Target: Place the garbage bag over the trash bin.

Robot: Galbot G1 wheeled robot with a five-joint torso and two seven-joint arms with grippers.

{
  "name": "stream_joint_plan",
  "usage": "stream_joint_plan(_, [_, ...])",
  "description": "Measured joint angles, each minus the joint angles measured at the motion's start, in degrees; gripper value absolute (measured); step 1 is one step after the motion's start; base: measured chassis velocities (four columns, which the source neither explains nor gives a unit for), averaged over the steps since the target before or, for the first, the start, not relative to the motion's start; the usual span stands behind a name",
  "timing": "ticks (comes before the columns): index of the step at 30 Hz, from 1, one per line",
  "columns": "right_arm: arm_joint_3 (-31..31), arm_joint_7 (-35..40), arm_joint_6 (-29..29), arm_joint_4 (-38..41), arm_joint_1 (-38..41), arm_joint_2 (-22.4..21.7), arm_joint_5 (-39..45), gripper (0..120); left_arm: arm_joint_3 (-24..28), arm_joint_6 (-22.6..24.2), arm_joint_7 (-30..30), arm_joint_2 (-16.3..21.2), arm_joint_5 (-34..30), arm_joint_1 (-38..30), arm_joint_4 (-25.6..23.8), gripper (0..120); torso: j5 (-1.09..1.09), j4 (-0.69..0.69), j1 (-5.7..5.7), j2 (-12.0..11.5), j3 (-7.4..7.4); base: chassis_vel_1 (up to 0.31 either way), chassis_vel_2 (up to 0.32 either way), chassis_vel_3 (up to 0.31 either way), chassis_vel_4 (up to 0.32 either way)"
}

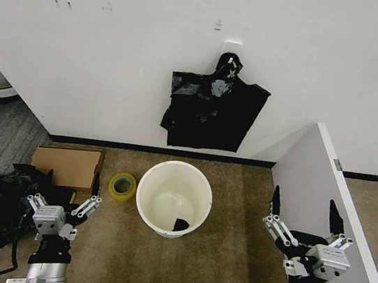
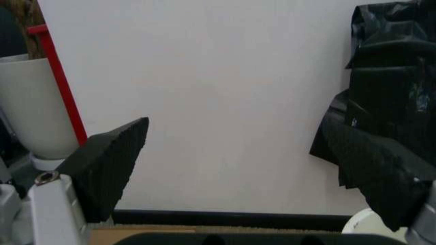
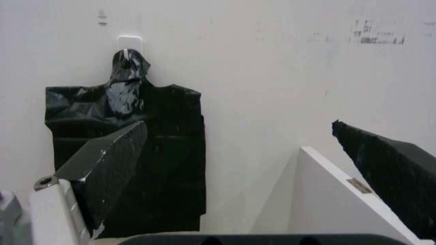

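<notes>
- Head view: the trash bin (image 1: 174, 198) stands on the carpet at centre, unlined, so the task is not begun.
- At 12 o'clock from it, a bunch of black garbage bags (image 1: 212, 113) hangs from a wall hook (image 1: 232, 47), kept within reach.
- Left hand (image 1: 64, 205) at 8 o'clock and right hand (image 1: 303, 228) at 4 o'clock hover high, both spread wide, holding nothing.

Round cream-white trash bin (image 1: 174, 199) stands upright on the carpet, unlined, small black scrap inside
</notes>
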Motion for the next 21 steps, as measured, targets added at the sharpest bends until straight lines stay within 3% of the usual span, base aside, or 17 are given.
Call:
stream_joint_plan(15, [-1.88,-0.36,-0.69,-1.06,0.84,0.00,0.79,100,-1.45,-1.11,-0.24,-0.33,-0.19,0.12,0.65,100,0.00,0.00,0.00,0.00,0.00,0.000,0.000,0.000,0.000])
stream_joint_plan(21, [-4.51,-1.73,-3.75,-2.49,4.53,-1.94,7.56,100,-2.90,-2.28,-0.33,-0.03,-1.43,0.80,0.87,100,0.00,0.00,0.00,0.00,0.00,0.000,0.000,0.000,0.000])
